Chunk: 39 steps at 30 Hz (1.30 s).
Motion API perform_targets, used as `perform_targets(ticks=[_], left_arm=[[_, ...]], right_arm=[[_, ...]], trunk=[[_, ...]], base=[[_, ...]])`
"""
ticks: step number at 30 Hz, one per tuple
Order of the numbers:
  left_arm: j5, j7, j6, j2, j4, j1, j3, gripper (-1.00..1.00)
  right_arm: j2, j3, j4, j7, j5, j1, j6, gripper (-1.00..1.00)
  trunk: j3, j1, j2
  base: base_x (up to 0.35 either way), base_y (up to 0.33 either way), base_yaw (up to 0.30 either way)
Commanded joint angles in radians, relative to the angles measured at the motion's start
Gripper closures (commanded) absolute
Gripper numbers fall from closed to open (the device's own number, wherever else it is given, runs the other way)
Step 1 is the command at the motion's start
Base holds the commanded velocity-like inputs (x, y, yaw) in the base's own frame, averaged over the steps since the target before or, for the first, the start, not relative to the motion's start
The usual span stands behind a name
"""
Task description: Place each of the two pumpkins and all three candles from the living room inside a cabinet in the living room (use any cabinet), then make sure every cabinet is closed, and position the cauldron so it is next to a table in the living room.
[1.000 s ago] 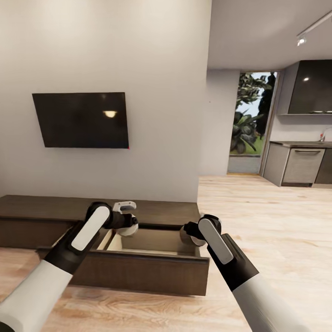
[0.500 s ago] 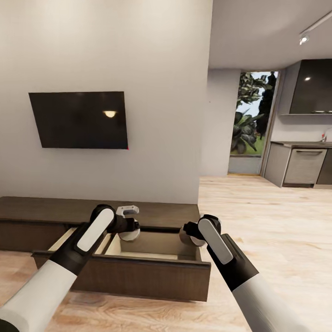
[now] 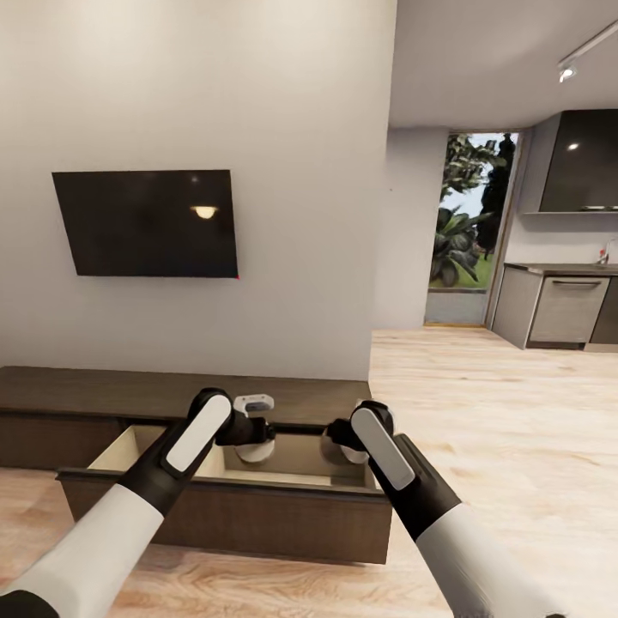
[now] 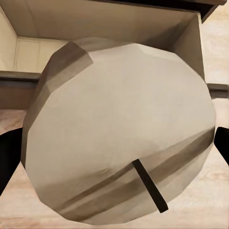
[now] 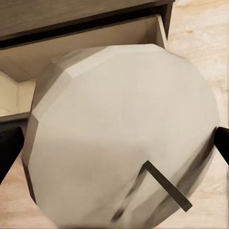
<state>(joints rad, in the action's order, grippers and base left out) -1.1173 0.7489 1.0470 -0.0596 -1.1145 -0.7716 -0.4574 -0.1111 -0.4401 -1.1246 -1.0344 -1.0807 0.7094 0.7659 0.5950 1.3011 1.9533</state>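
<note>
From the head view, both arms reach out over the open drawer (image 3: 232, 506) of the low dark cabinet (image 3: 103, 390) against the wall, under a black TV (image 3: 146, 223). The left gripper (image 3: 256, 433) and right gripper (image 3: 342, 439) hang side by side above the drawer's pale inside, each with something pale at its tip. Off to the right the wood floor (image 3: 515, 412) runs to a kitchen counter (image 3: 558, 300) and a glass door with plants outside.

In the left wrist view, a beige candle (image 4: 119, 133) with a dark wick sits clamped between the dark fingers (image 4: 9, 157), and the drawer lies open just behind it.

In the right wrist view, a second candle (image 5: 121, 136) is pinched the same way between the fingers (image 5: 222, 145), over the drawer's corner and the floor.
</note>
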Motion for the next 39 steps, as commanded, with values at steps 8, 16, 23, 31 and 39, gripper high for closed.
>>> perform_targets(ticks=[8,16,23,31,39], left_arm=[[0.005,0.009,-0.001,0.003,0.021,-0.003,-0.010,1.00],[0.092,-0.011,-0.042,0.007,0.028,-0.003,-0.039,1.00],[0.102,-0.050,-0.045,0.008,0.029,-0.003,-0.044,1.00],[0.100,-0.054,-0.042,0.009,0.030,-0.003,-0.043,1.00],[0.092,-0.064,-0.034,0.013,0.053,-0.005,-0.043,1.00]], right_arm=[[-0.017,-0.005,0.059,-0.010,-0.006,0.025,0.006,1.00],[-0.019,-0.008,0.089,-0.010,-0.005,0.029,0.005,1.00],[-0.021,-0.011,0.126,-0.010,-0.006,0.041,0.006,1.00],[-0.025,-0.011,0.164,-0.010,-0.010,0.056,0.006,1.00],[-0.025,-0.028,0.164,-0.011,-0.011,0.058,0.007,1.00]], trunk=[[0.001,0.000,0.001],[0.001,0.000,0.001],[0.001,0.000,0.001],[0.001,0.000,0.001],[0.001,0.000,0.001]], base=[[0.034,0.000,0.000],[0.136,0.000,0.000],[0.037,0.001,0.000],[0.075,0.018,0.000],[0.007,0.002,0.000]])
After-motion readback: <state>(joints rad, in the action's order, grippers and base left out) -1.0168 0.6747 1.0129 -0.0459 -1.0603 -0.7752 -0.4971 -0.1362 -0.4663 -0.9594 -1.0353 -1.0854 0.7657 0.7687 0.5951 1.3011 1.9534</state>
